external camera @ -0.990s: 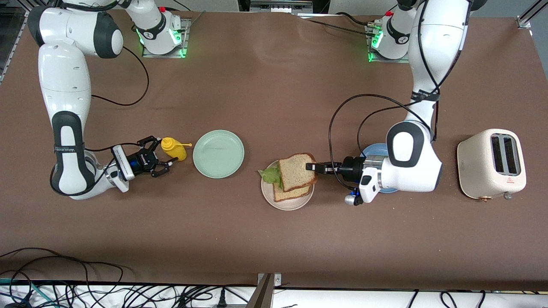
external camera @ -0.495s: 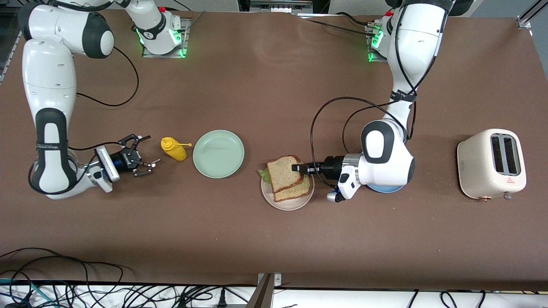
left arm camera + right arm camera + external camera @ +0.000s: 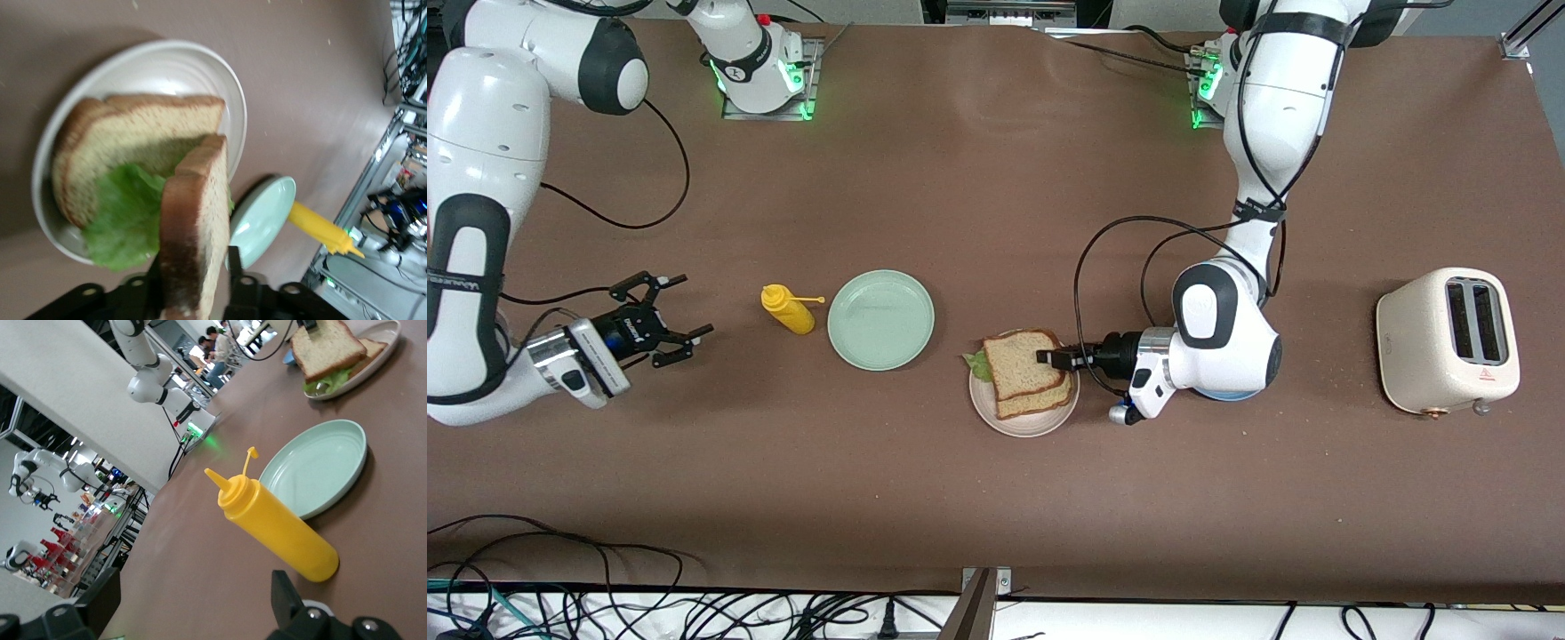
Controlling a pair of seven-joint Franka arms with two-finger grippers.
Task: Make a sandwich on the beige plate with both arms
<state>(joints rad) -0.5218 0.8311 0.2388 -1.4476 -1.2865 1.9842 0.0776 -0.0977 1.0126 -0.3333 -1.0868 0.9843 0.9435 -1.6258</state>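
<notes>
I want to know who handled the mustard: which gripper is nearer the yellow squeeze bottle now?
Right. The right gripper hangs open beside the yellow squeeze bottle, toward the right arm's end. The left gripper is at the top bread slice on the beige plate.

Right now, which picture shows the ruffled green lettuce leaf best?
The left wrist view: the ruffled green lettuce leaf spreads wide on the lower slice there. The front view shows only a small green edge sticking out beside the sandwich. The right wrist view shows a thin strip, small in that picture.
</notes>
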